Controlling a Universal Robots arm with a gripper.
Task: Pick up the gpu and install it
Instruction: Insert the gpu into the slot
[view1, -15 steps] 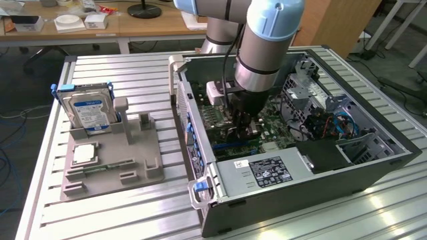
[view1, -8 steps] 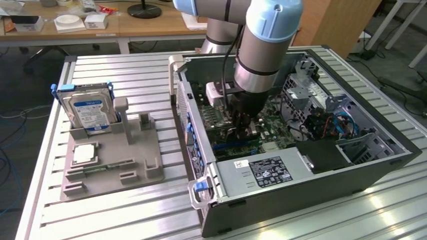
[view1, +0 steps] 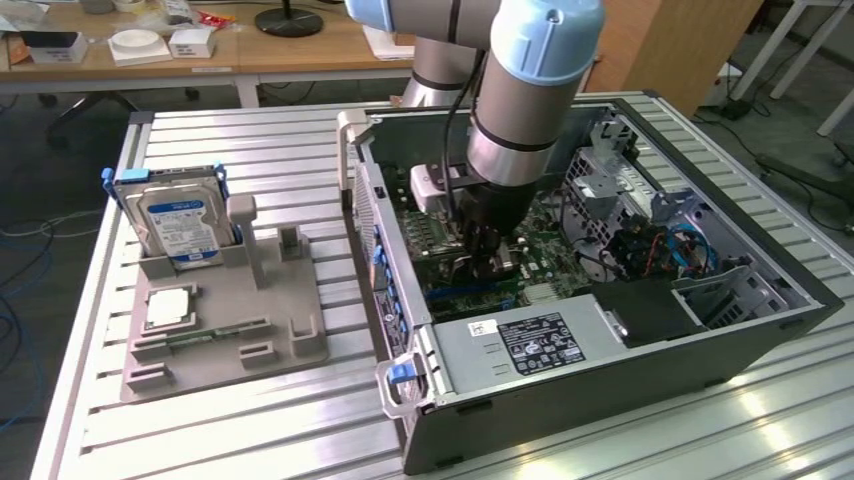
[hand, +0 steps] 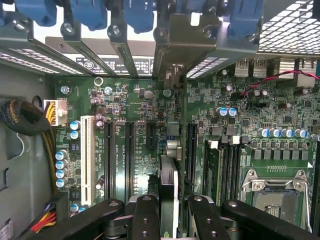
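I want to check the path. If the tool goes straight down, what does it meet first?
Probably the motherboard: the tool holds the gpu edge-on over its long slots, so the card's edge should touch first, though depth is unclear.

Landmark: motherboard (hand: 145, 107), green, seen from above.
Gripper (hand: 169, 210): black fingers (hand: 145, 217) closed on the gpu (hand: 169, 195), over the motherboard.
Gpu: held edge-on, upright; its metal bracket (hand: 187, 40) sits among the blue slot clips (hand: 135, 12).
White slot (hand: 86, 160): on the motherboard, beside black slots (hand: 129, 160).
CPU socket (hand: 272, 195): on the motherboard, open.
Cables (hand: 50, 120): yellow, at the motherboard's edge.
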